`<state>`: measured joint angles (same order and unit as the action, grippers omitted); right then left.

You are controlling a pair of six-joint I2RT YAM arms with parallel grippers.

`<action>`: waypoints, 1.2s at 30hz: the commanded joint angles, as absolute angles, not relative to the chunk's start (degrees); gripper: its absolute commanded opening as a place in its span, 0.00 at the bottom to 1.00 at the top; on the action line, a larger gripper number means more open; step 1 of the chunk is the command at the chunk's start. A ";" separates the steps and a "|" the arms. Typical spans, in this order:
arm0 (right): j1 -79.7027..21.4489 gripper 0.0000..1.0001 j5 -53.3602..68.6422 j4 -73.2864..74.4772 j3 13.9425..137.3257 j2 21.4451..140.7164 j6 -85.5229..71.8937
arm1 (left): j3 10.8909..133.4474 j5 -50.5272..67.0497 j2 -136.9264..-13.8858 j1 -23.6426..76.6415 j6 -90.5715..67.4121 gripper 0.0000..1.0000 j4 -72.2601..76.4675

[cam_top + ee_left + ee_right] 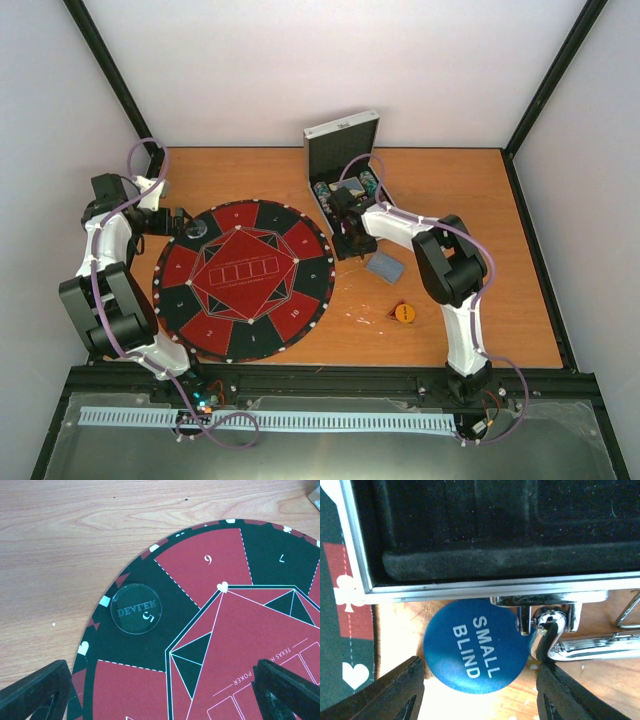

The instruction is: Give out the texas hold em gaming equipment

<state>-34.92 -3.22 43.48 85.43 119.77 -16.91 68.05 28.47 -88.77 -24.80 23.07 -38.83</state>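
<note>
Our right gripper hangs open astride the blue small-blind disc, which lies flat on the table just beside the case edge; being round, it suits any closing direction.

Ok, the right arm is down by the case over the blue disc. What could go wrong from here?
1. The right gripper has its jaws either side of the SMALL BLIND disc, which sits against the case rim and its chrome latch. Closing could snag the latch instead.
2. The disc looks flat on the table, so the jaws may skid it away rather than lift it.
3. The clear DEALER disc lies near the mat edge below the open left gripper. A low sweep could knock it off.
</note>
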 commanded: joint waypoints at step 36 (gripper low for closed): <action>-38.50 0.54 -6.22 40.83 75.74 117.70 -14.88 | 70.09 28.42 -88.64 -24.88 23.04 1.00 -38.94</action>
